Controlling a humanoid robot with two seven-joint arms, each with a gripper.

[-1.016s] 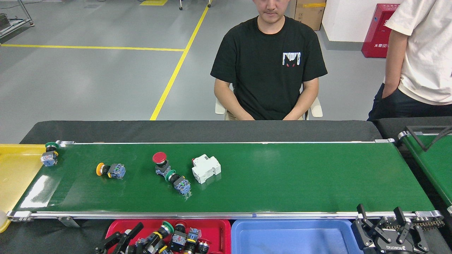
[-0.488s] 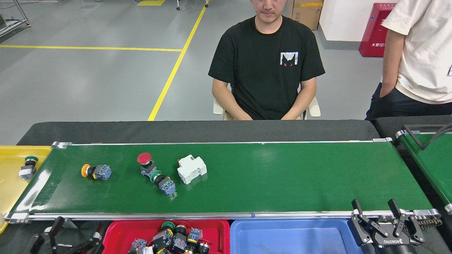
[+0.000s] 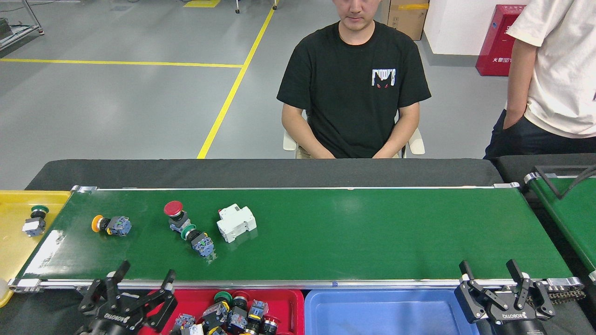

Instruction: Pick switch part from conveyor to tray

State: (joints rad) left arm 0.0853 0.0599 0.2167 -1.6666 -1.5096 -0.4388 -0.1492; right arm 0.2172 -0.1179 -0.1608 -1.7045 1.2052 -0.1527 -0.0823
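Note:
On the conveyor (image 3: 372, 232), a wide dark-green belt, lie a yellow-capped switch part (image 3: 111, 225), a red mushroom-capped one (image 3: 175, 215), a green-capped one (image 3: 198, 239) touching it, and a white breaker block (image 3: 236, 223). The red tray (image 3: 284, 302) in front of the belt holds several switch parts. My left gripper (image 3: 145, 273) is open and empty at the belt's near rail, left of the red tray. Over the near right rail my right gripper (image 3: 489, 270) is open and empty.
A yellow tray (image 3: 14, 251) at the belt's left end holds a green-capped switch part (image 3: 34, 222). A blue tray (image 3: 382, 311) sits right of the red one. A person sits behind the table, another stands at the right. A second green belt (image 3: 570, 218) lies far right.
The parts on the belt have drifted left; the leftmost one dropped off into the yellow tray. My left gripper left the red tray and rose to the near rail.

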